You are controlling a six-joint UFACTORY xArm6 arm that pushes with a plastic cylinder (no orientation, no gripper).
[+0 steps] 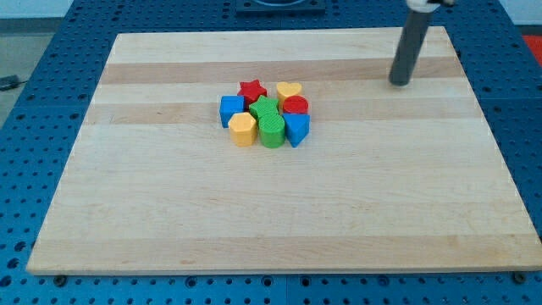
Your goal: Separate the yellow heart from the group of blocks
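Nearest me on the counter, the yellow hexagon, green blocks and blue triangle are fronting the cluster. The yellow heart is still sitting at the cluster's far right edge, touching the red cylinder, so I'm judging separation not begun. Farther back, well right of the heart, my tip is moving, clear of everything; this end effector is a bare rod, grasping nothing.
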